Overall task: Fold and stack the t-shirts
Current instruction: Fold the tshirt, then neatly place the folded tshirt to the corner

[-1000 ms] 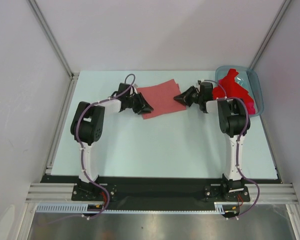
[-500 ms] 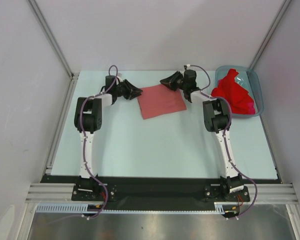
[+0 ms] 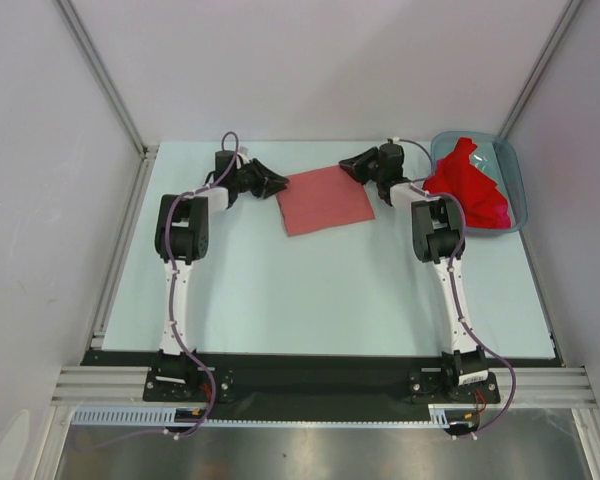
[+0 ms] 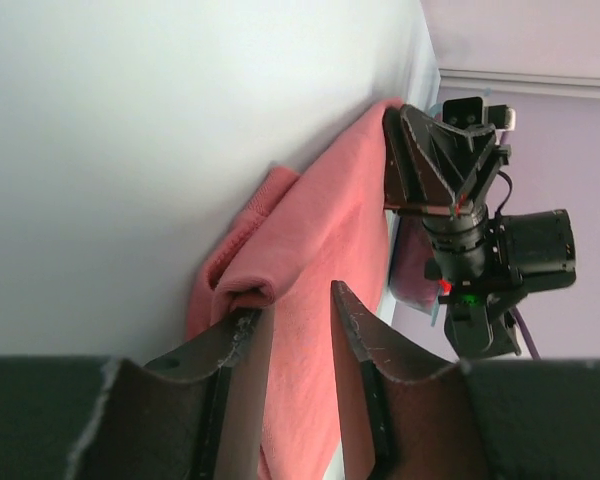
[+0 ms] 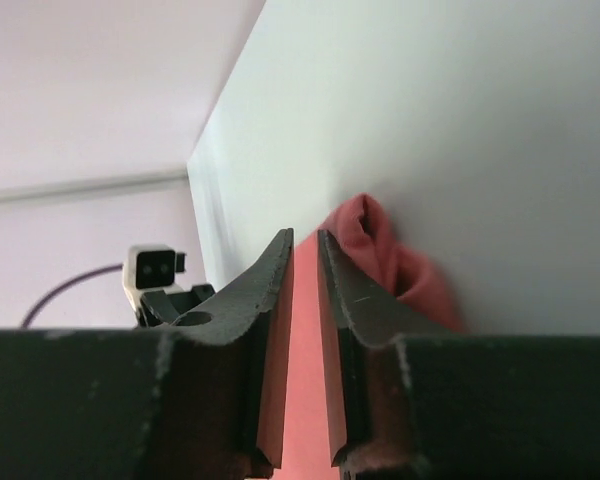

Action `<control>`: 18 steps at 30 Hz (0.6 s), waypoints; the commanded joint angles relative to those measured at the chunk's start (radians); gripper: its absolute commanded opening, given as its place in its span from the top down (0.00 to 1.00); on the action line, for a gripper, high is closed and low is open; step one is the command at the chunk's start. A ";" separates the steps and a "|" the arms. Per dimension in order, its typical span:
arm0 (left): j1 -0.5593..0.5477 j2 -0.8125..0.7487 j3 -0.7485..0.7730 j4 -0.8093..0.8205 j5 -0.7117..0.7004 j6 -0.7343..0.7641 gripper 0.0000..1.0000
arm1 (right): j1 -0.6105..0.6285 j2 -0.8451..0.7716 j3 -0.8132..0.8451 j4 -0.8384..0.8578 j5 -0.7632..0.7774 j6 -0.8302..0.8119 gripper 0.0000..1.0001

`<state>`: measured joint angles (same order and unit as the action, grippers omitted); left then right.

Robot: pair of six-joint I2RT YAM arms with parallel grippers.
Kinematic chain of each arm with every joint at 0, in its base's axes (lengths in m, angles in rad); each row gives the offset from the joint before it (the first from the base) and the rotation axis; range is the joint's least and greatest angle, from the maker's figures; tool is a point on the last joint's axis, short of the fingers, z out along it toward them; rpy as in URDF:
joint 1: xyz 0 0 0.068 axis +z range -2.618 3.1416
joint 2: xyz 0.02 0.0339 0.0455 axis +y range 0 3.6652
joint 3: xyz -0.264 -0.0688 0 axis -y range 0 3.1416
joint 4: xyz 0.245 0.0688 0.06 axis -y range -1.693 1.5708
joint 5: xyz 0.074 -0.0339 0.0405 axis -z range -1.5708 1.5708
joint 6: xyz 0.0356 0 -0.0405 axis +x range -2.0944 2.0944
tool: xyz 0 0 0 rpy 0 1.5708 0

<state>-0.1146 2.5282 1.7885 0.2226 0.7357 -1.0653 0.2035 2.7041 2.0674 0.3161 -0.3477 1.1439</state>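
**A:** Where is the salmon-pink t-shirt?

**B:** It lies folded into a flat rectangle on the pale table, toward 12 o'clock from the table's middle, turned a little askew.

**A:** And the others?

**B:** The red t-shirts are heaped loose in the translucent bin, out at 2 o'clock in the far corner, well apart from the folded one.

**A:** What is the left gripper doing?

**B:** It is at the pink shirt's 10 o'clock corner, pointing toward 3 o'clock. Its wrist camera shows the jaws partly apart, with the shirt's edge lying in the gap. One of its fingers touches a rolled fold of cloth. I cannot tell whether the other one touches it. The cloth looks slack there, not squeezed.

**A:** The right gripper?

**B:** It is at the shirt's 1 o'clock corner, pointing toward 9 o'clock, so the two face each other across the far edge. Its jaws are parted by only a narrow slit, and pink cloth shows through it. A small bunched fold sits just beside one fingertip, outside the slit. I cannot tell whether the cloth in the slit is pinched.

**A:** Is the shirt lifted anywhere?

**B:** From above it looks flat on the table.
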 commanded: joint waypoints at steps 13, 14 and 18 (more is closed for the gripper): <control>0.004 -0.140 0.170 -0.416 -0.156 0.349 0.28 | -0.091 -0.006 0.187 -0.199 -0.039 -0.073 0.77; 0.004 -0.164 0.169 -0.449 -0.183 0.384 0.24 | -0.092 -0.018 0.222 -0.227 -0.051 -0.088 0.76; 0.000 -0.272 0.137 -0.627 -0.407 0.557 0.14 | -0.093 -0.128 0.272 -0.421 -0.105 -0.168 0.66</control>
<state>-0.1165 2.3989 1.9228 -0.2340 0.5385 -0.7132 0.1043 2.7419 2.2662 0.0441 -0.3893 1.0676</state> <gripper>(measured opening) 0.848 0.307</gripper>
